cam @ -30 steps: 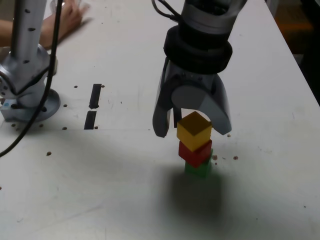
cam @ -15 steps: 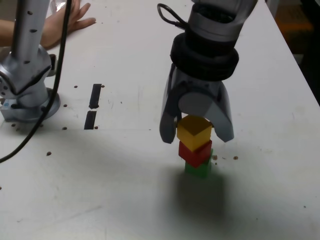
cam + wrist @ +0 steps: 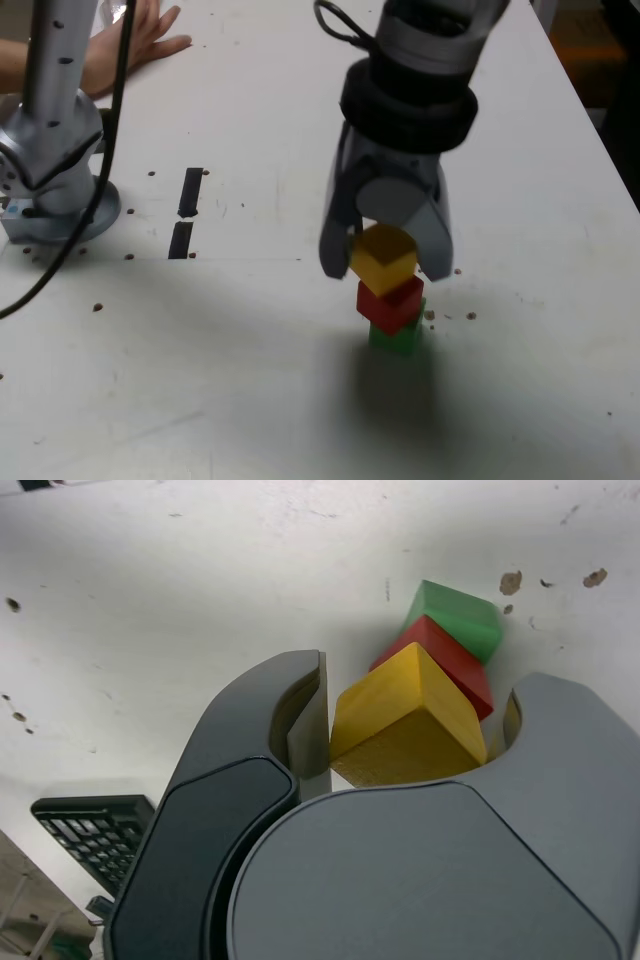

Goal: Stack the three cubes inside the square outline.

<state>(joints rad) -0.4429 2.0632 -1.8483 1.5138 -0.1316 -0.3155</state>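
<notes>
The gripper (image 3: pixel 388 268) has narrowed from wide open until its jaws press the yellow cube (image 3: pixel 383 258), now grasped atop the red cube (image 3: pixel 392 304) and green cube (image 3: pixel 398 336). Judgement: top cube likely gets repositioned; no square outline visible.

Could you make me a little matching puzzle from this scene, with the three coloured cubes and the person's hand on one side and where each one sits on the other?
Things:
1. yellow cube
2. red cube
3. green cube
4. hand

Places:
A. bottom of the stack, on the table
B. far corner of the table, at the exterior view's left
C. middle of the stack
D. top of the stack, between the gripper fingers

Pairs: 1-D, 2-C, 3-A, 4-B
</notes>
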